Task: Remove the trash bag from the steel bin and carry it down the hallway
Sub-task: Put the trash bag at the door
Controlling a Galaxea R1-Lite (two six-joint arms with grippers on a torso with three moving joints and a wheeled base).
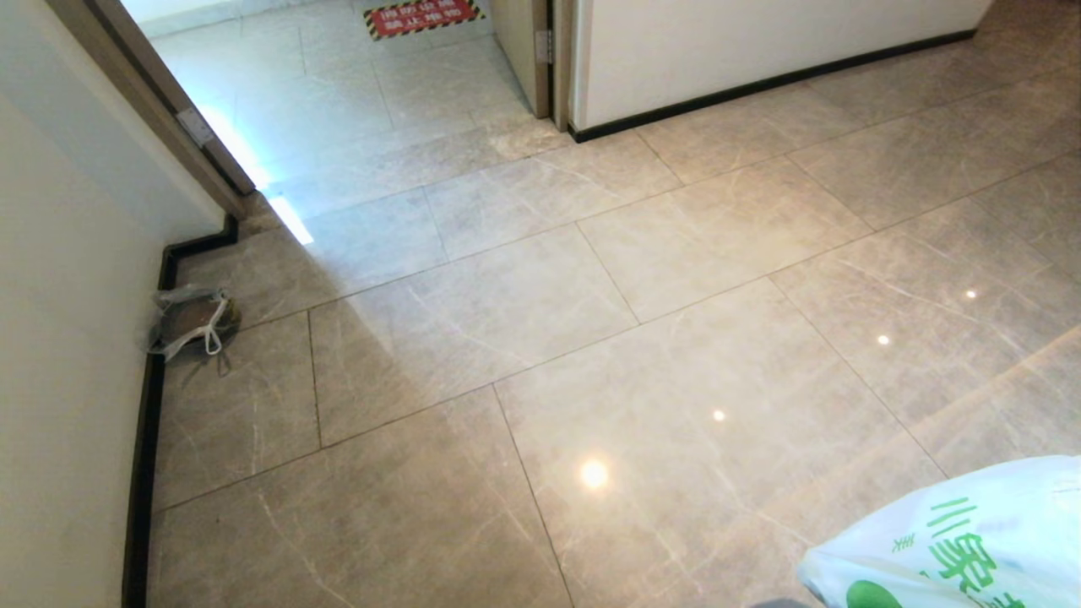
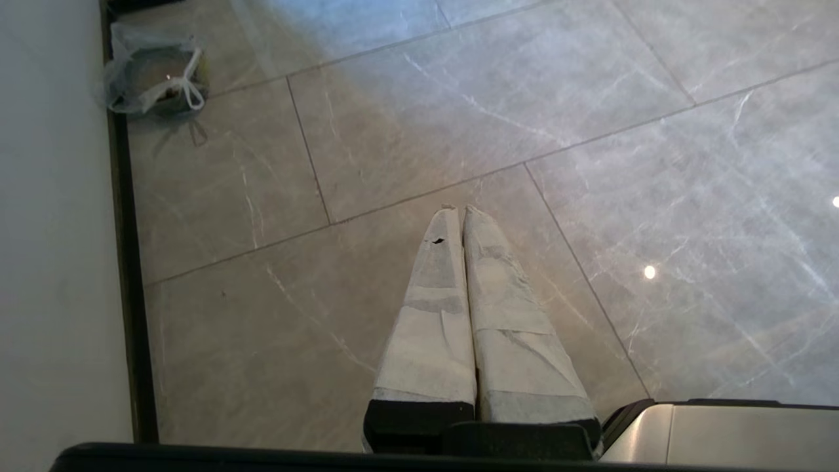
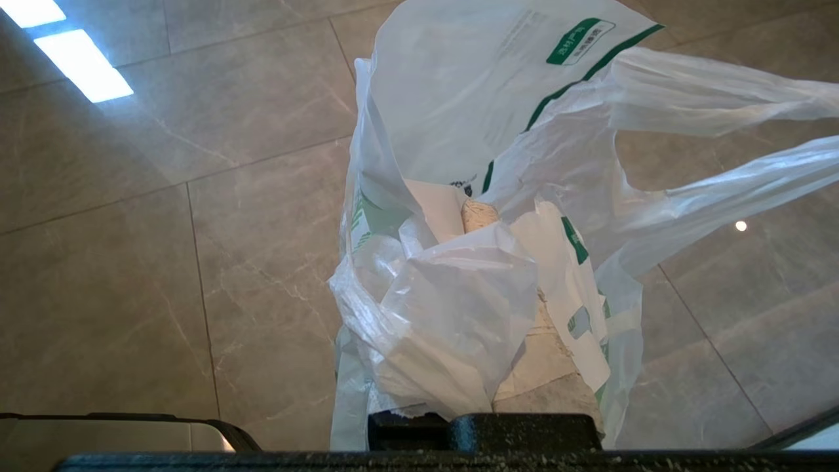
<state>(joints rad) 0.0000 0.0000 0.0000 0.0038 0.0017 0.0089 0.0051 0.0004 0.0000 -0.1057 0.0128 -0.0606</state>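
The trash bag (image 1: 963, 540), white crinkly plastic with green print, shows at the lower right corner of the head view. In the right wrist view the trash bag (image 3: 452, 124) hangs over the floor, bunched around my right gripper (image 3: 473, 217), which is shut on it. One loop handle (image 3: 721, 190) trails off to the side. My left gripper (image 2: 461, 211) is shut and empty, its taped fingers pressed together above the tiles. The steel bin is out of view. The hallway floor (image 1: 591, 338) is glossy beige marbled tile.
A small greyish see-through bag (image 1: 192, 319) with a white tie lies against the left wall's dark baseboard; the left wrist view shows this small bag (image 2: 154, 75) too. An open doorway (image 1: 338, 84) with a red mat (image 1: 422, 17) lies ahead. A white wall (image 1: 760, 42) stands to the right.
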